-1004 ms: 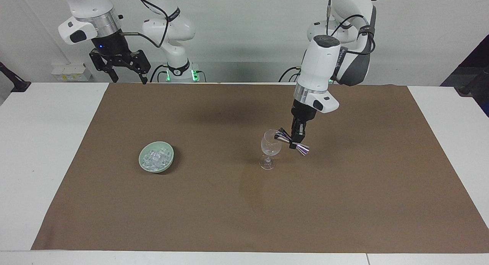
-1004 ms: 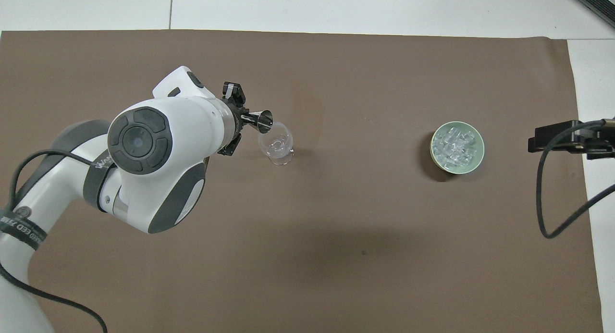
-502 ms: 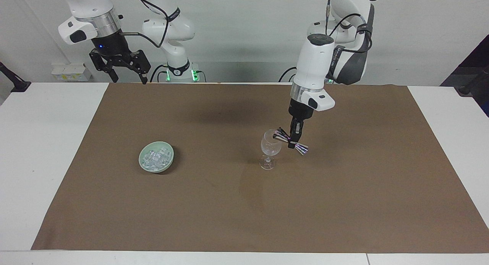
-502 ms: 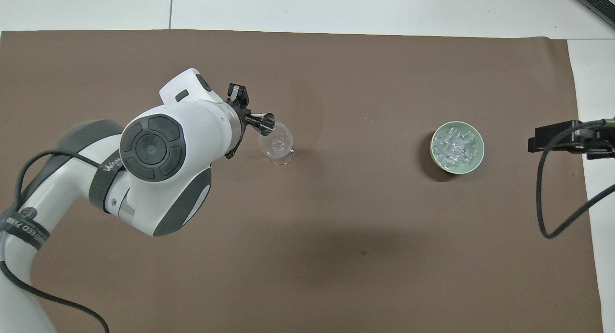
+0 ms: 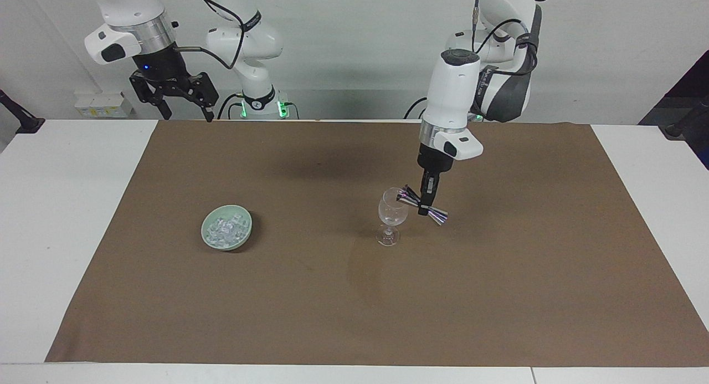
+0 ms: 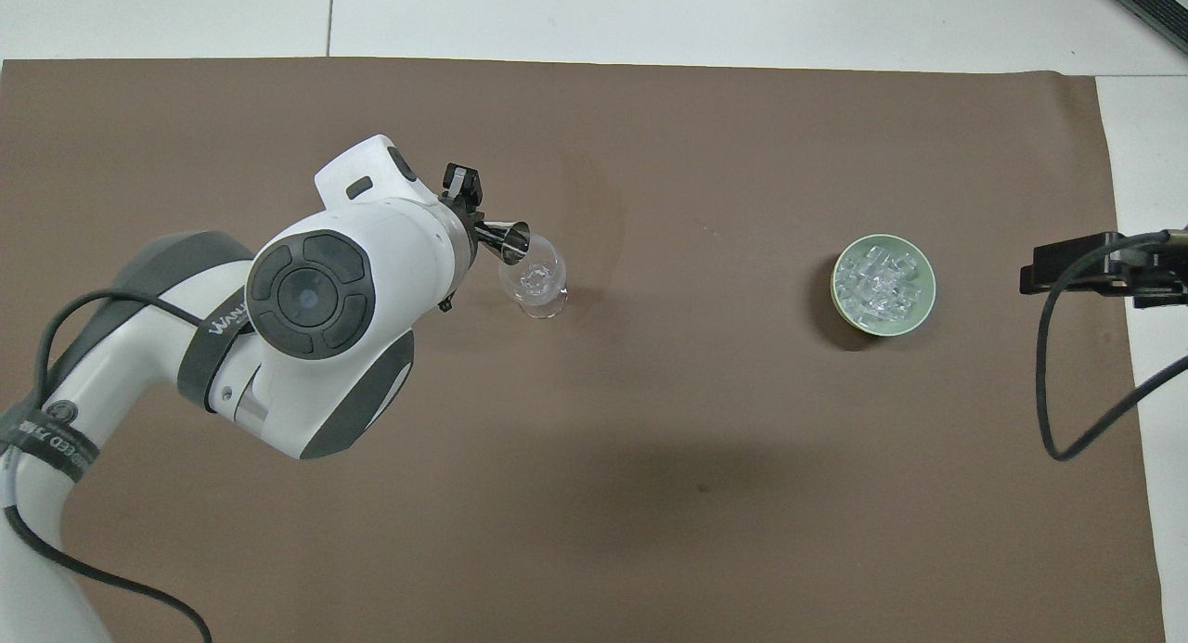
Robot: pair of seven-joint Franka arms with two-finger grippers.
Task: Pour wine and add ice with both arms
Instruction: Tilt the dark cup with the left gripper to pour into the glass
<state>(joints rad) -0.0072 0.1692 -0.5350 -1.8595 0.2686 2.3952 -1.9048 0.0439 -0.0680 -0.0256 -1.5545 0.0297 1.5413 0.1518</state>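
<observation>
While left gripper [image 5: 425,209] fingers clamped the tilted jigger [image 5: 423,206] over the wine glass [image 5: 392,208], probably pouring, right gripper [image 5: 183,104] waited raised, fingers wide.

White table and brown mat against a pale wall

A white table [image 5: 66,218] carries a broad brown mat [image 5: 498,295] that covers most of its top, leaving white margins at both ends. A plain pale wall [image 5: 354,46] rises past the far edge. A small white box [image 5: 102,104] sits low against it, and even light casts soft shadows on the mat.
</observation>
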